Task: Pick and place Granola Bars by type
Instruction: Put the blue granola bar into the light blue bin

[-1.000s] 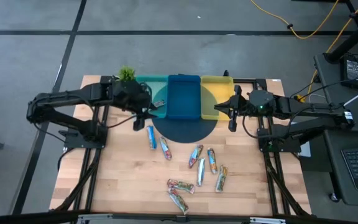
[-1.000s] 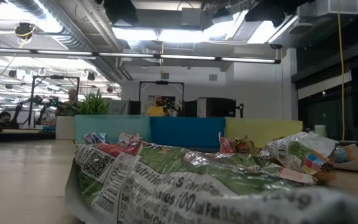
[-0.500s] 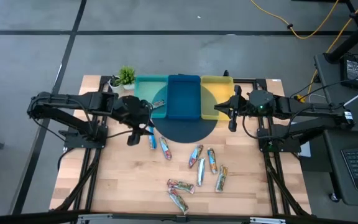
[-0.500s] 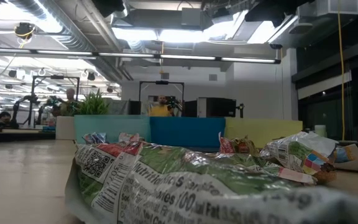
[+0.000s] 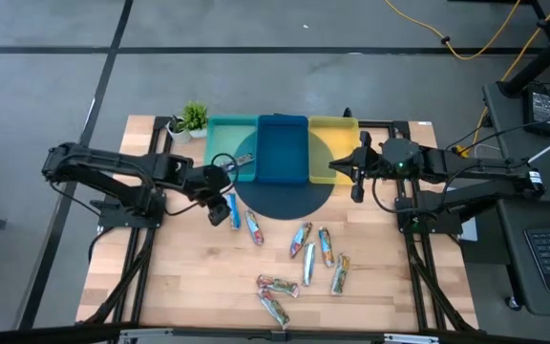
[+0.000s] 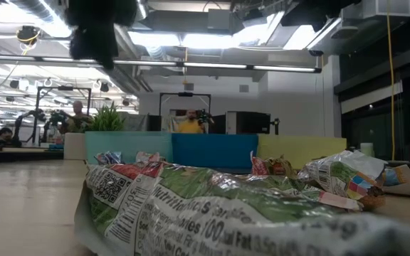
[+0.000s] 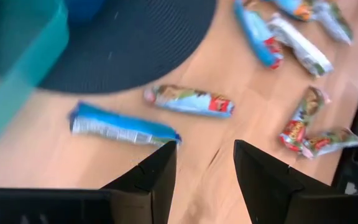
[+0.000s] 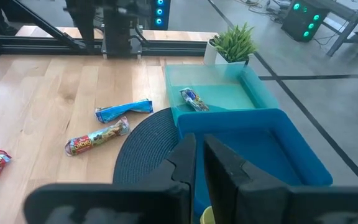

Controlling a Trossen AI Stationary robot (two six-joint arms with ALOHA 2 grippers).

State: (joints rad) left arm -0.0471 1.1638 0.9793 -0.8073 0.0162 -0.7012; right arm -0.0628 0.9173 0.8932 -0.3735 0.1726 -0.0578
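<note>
Several granola bars lie flat on the wood table: a blue one [image 5: 233, 212] [image 7: 123, 127], a multicoloured one [image 5: 254, 227] [image 7: 188, 101], and more toward the near edge [image 5: 308, 263]. One bar [image 5: 243, 160] [image 8: 192, 99] lies in the teal tray [image 5: 220, 141]. My left gripper [image 5: 222, 206] [image 7: 204, 165] is open and hovers just left of the blue bar, touching nothing. My right gripper [image 5: 356, 174] [image 8: 199, 155] is shut and waits over the near edge of the yellow tray [image 5: 334, 139]. In the low view a green-and-red wrapper [image 6: 226, 213] fills the foreground.
The teal, blue [image 5: 283, 148] and yellow trays stand side by side at the far edge, partly on a dark round mat [image 5: 285, 199]. A small potted plant [image 5: 191, 118] stands left of the teal tray. Bare wood lies left of the bars [image 5: 160, 268].
My left gripper has drawn back from the teal tray toward the near edge and come down over the blue bar on the table. The bars have stayed where they were.
</note>
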